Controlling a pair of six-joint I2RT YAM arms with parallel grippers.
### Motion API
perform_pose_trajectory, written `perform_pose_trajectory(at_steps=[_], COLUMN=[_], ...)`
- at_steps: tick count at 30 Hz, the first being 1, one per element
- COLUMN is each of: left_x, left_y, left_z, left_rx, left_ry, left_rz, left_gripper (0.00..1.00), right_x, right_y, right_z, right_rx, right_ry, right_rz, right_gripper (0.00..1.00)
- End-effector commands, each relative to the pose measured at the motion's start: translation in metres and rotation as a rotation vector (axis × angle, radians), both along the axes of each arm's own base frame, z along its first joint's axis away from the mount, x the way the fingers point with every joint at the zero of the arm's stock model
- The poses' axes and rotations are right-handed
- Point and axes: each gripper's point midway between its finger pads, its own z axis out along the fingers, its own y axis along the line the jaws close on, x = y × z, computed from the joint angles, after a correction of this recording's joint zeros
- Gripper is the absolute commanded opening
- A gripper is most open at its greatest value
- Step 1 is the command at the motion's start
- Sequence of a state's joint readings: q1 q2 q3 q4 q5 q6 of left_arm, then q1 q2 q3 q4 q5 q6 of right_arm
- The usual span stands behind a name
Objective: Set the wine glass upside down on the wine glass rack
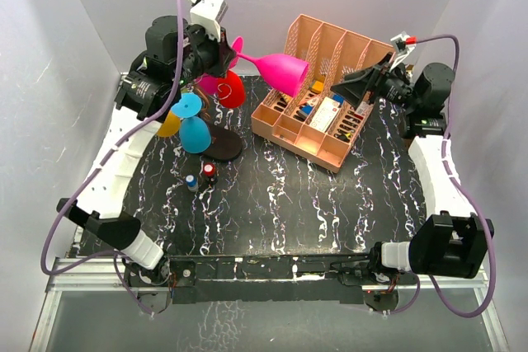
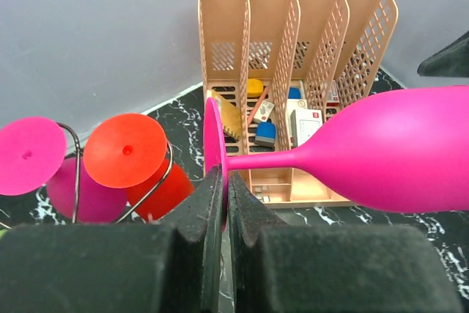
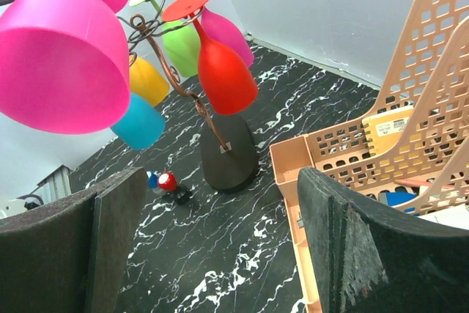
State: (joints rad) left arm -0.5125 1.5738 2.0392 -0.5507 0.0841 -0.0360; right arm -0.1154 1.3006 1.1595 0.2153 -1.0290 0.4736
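Note:
My left gripper (image 1: 226,57) (image 2: 223,181) is shut on the foot disc of the pink wine glass (image 1: 280,70) (image 2: 396,150). It holds the glass sideways in the air, with the bowl pointing right towards the organiser. The glass also shows at the top left of the right wrist view (image 3: 62,64). The wine glass rack (image 1: 223,144) (image 3: 229,153) stands at the back left, just below and left of the held glass. Several coloured glasses hang upside down from its arms, such as a red one (image 3: 223,75) (image 2: 124,150). My right gripper (image 1: 353,88) (image 3: 220,243) is open and empty, above the organiser's right side.
A peach slotted file organiser (image 1: 318,96) (image 2: 293,49) holding small items stands at the back centre-right. Two small bottles with red and blue caps (image 1: 200,175) (image 3: 165,181) stand on the black marbled table in front of the rack base. Grey walls enclose the back and sides.

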Motion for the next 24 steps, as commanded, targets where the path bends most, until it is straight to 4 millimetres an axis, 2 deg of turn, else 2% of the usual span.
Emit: perform_pose_trajectory(at_steps=[1, 7, 12, 17, 24], left_x=[-0.015, -0.011, -0.009, -0.012, -0.016], left_y=[0.012, 0.021, 0.026, 0.012, -0.014], left_z=[0.035, 0.031, 0.036, 0.034, 0.018], left_rx=[0.063, 0.279, 0.415, 0.499, 0.588], left_ry=[-0.153, -0.257, -0.336, -0.374, -0.389], left_rz=[-0.035, -0.005, 0.015, -0.052, -0.147], left_gripper=[0.00, 0.00, 0.00, 0.00, 0.00], right_x=[0.004, 0.018, 0.024, 0.028, 0.027], right_y=[-0.009, -0.023, -0.029, -0.034, -0.033], right_z=[0.018, 0.004, -0.005, -0.014, -0.019], right_rx=[-0.053, -0.086, -0.099, -0.098, -0.092], right_ry=[-0.059, -0.042, -0.033, -0.018, -0.013], right_rz=[-0.033, -0.101, -0.125, -0.138, -0.138], right_gripper=[0.91, 0.91, 0.91, 0.92, 0.92])
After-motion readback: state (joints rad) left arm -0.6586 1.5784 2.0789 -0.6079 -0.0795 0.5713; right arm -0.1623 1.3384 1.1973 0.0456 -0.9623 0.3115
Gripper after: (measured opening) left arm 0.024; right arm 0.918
